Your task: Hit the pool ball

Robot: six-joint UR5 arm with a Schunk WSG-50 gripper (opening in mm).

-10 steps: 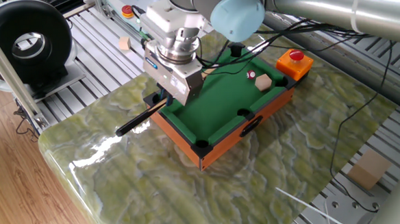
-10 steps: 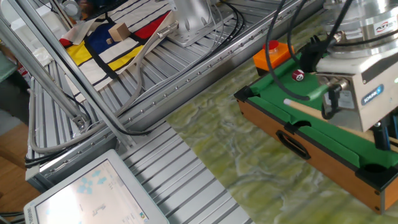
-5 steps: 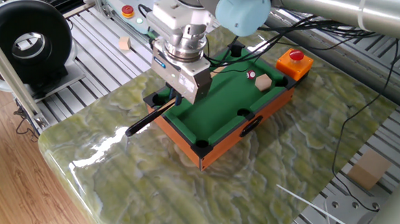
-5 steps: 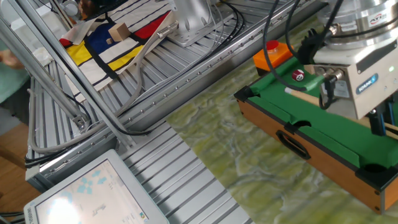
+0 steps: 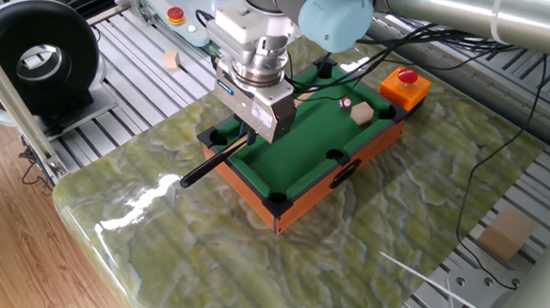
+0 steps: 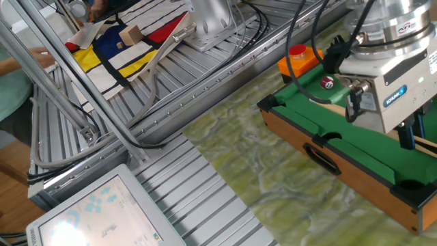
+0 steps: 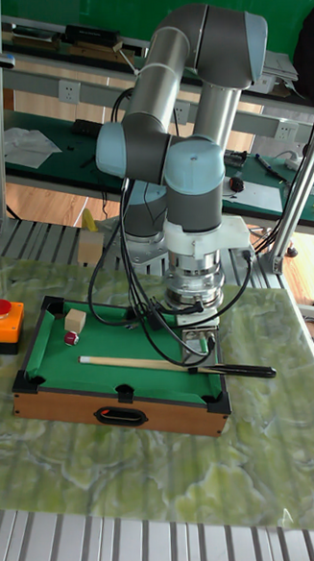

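Note:
The pool ball shows in every view. My gripper [image 5: 249, 136] [image 7: 201, 353] [image 6: 410, 135] hangs over the near end of the small green pool table [image 5: 305, 196] [image 7: 164, 410], shut on a cue stick [image 5: 205, 167] [image 7: 132, 363]. The cue's black handle juts out past the table's end. Its pale shaft lies across the felt and points toward the far end. There a red-and-white ball [image 5: 345, 102] [image 7: 71, 338] [image 6: 328, 83] rests beside a tan wooden cube [image 5: 363, 114] [image 7: 75, 321]. The cue tip sits a short way from that ball.
An orange box with a red button [image 5: 404, 85] [image 7: 2, 322] [image 6: 298, 58] stands just beyond the pool table's far end. Black cables trail over that end. A small wooden block [image 5: 170, 59] lies on the metal rails, and a cardboard box [image 5: 505, 231] sits off the marbled tabletop.
My gripper has slid along the pool table toward its far end, carrying the cue. The cue tip is now closer to the red-and-white ball.

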